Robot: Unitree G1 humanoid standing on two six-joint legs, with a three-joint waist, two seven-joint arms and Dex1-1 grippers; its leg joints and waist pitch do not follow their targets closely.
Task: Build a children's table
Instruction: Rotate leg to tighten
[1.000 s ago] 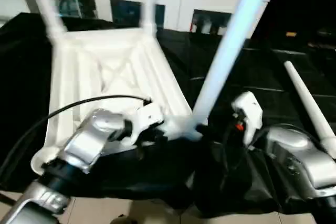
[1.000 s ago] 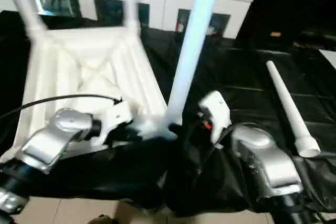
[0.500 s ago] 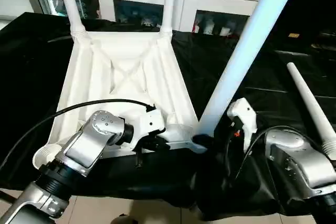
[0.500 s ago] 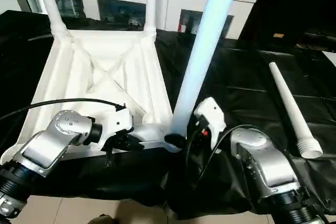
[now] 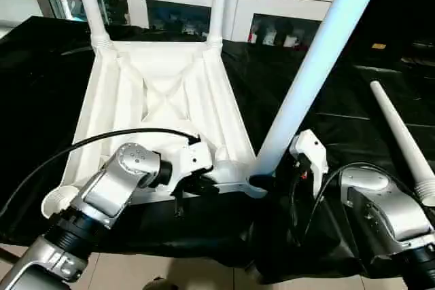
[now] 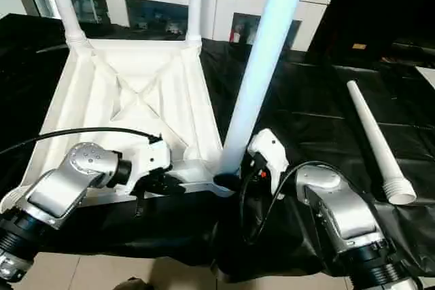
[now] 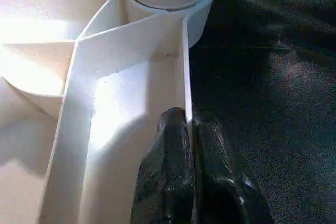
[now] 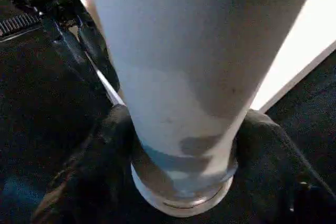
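Observation:
The white tabletop point(image 5: 163, 93) lies upside down on black cloth, ribs facing up. Two white legs point(image 5: 92, 5) point(image 5: 217, 5) stand upright in its far corner sockets. A third leg point(image 5: 319, 52) rises at a tilt from the near right socket point(image 5: 255, 183). My right gripper point(image 8: 181, 129) is shut on this leg's base, one black finger point(image 8: 102, 145) on each side. My left gripper point(image 7: 188, 116) is shut on the tabletop's thin near rim point(image 7: 185, 66), close to that socket. The last leg point(image 5: 401, 137) lies loose on the cloth at the right.
A white cabinet point(image 5: 272, 5) with glass doors stands behind the table. The black cloth point(image 5: 340, 86) covers the work surface. Its front edge drops to tiled floor point(image 5: 136, 273). The near left corner socket point(image 5: 58, 202) holds no leg. A black cable point(image 5: 81, 144) arcs over the tabletop.
My right gripper's fingers have drawn in around the third leg's base. The camera has steadied and shifted. The left gripper keeps its hold on the rim.

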